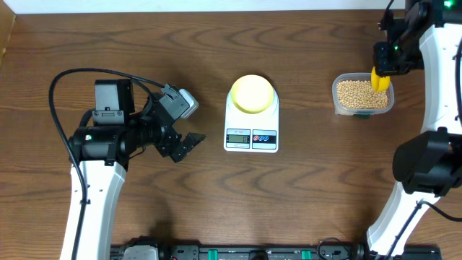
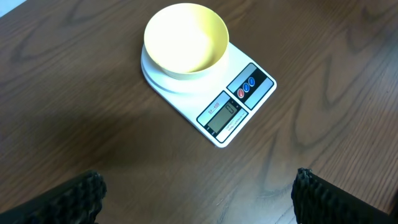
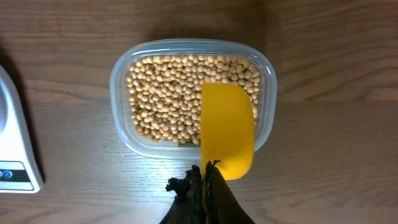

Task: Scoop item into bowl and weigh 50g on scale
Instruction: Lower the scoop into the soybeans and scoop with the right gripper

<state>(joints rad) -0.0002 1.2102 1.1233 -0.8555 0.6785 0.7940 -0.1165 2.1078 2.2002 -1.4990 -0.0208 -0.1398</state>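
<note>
Apparently thin pinch by R end effector point(image 3: 205, 180) on scoop point(image 3: 227, 130), right of scale point(image 1: 251, 123); may twist, spill beans point(image 3: 165, 93). L end effector point(image 2: 199, 199) spread.

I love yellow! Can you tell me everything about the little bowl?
The bowl is small, round and pale yellow, smooth like plastic. It stands upright on the platform of the white scale. It is empty, with no beans in it. Only the scale touches it.
</note>
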